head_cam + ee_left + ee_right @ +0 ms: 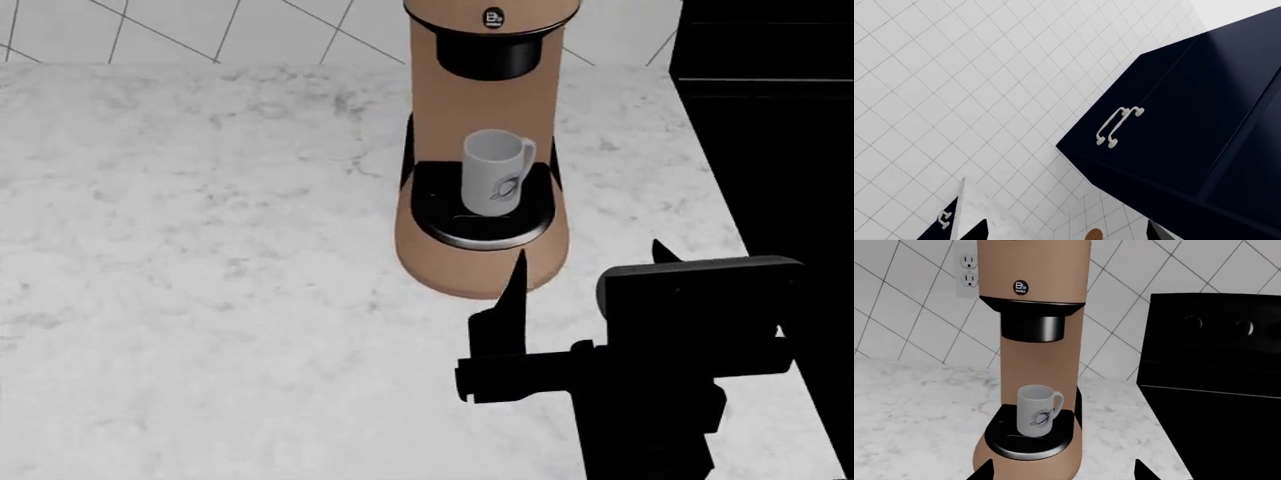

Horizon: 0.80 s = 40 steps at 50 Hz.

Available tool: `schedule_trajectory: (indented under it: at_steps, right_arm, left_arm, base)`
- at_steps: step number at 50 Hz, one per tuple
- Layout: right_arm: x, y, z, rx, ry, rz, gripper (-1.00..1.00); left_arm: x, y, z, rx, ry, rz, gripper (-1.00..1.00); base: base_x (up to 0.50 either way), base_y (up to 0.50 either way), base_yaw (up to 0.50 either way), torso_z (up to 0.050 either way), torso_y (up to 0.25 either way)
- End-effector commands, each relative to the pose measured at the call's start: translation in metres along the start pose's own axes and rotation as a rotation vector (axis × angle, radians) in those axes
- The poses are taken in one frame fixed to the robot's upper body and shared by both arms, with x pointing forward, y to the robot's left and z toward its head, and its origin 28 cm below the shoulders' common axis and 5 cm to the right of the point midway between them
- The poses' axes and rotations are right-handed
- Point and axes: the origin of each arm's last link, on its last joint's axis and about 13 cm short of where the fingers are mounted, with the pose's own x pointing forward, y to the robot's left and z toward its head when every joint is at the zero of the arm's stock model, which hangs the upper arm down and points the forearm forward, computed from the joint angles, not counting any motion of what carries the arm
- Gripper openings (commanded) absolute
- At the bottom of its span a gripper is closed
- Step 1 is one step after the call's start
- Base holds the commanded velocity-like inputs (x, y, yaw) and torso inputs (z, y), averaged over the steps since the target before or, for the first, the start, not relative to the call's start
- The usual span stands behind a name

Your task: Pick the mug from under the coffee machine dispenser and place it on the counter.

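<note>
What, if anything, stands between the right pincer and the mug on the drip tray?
Only bare marble counter and the coffee machine's base and drip tray separate the right pincer from the small white ceramic mug.

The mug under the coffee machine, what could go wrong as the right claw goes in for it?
The mug sits on the drip tray beneath the black spout, so lifting too high may strike it. Its handle points right, clear of the machine's column, leaving room for the right claw.
</note>
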Motion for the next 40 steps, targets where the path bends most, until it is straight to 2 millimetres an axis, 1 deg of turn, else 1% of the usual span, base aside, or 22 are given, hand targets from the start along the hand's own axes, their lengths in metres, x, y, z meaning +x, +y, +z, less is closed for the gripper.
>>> schedule_trajectory:
  at_steps: [1, 5, 16, 19, 21, 25, 30, 36, 37, 39, 40]
  right_arm:
    - [0.000, -0.001, -0.002, 0.030, -0.011, 0.007, 1.00]
    - [0.000, 0.000, -0.005, 0.064, -0.001, 0.025, 1.00]
    - [0.003, -0.003, -0.008, 0.093, 0.028, -0.001, 1.00]
    - [0.005, -0.002, -0.009, 0.105, 0.065, -0.002, 1.00]
    - [0.008, -0.003, -0.002, 0.089, 0.143, 0.009, 1.00]
    - [0.014, -0.008, 0.009, 0.127, 0.253, 0.031, 1.00]
    - [0.023, -0.015, 0.028, 0.123, 0.319, 0.034, 1.00]
    - [0.034, -0.022, 0.046, 0.092, 0.348, 0.041, 1.00]
    - [0.035, -0.023, 0.047, 0.053, 0.365, 0.055, 1.00]
    - [0.037, -0.024, 0.051, 0.042, 0.380, 0.065, 1.00]
    - [0.038, -0.024, 0.051, 0.031, 0.412, 0.105, 1.00]
  left_arm:
    - [0.000, 0.000, 0.000, 0.004, -0.002, -0.005, 1.00]
    - [0.000, 0.000, 0.000, 0.004, -0.004, -0.007, 1.00]
    - [-0.001, 0.000, 0.000, 0.006, -0.006, -0.012, 1.00]
    - [-0.001, 0.000, 0.000, 0.006, -0.006, -0.012, 1.00]
    - [-0.001, -0.001, 0.000, 0.008, -0.005, -0.012, 1.00]
    - [0.000, -0.001, 0.000, 0.009, -0.004, -0.010, 1.00]
    - [0.000, -0.001, 0.000, 0.009, -0.003, -0.009, 1.00]
    - [0.000, -0.001, -0.001, 0.009, -0.001, -0.013, 1.00]
    - [0.000, -0.001, -0.001, 0.011, -0.002, -0.013, 1.00]
    - [-0.001, -0.001, -0.001, 0.011, -0.002, -0.014, 1.00]
    - [0.000, -0.001, -0.001, 0.011, -0.003, -0.014, 1.00]
  base:
    - [0.47, 0.27, 0.00, 0.000, 0.015]
    - [0.48, 0.20, 0.00, 0.000, 0.000]
    - [0.46, 0.15, 0.00, 0.000, 0.000]
    - [0.08, 0.01, 0.00, 0.000, 0.004]
    - [0.00, 0.00, 0.00, 0.000, 0.000]
    - [0.00, 0.00, 0.00, 0.000, 0.000]
    - [0.00, 0.00, 0.00, 0.000, 0.000]
    - [0.00, 0.00, 0.00, 0.000, 0.000]
    - [0.00, 0.00, 0.00, 0.000, 0.000]
    - [0.00, 0.00, 0.00, 0.000, 0.000]
    - [0.00, 0.00, 0.00, 0.000, 0.000]
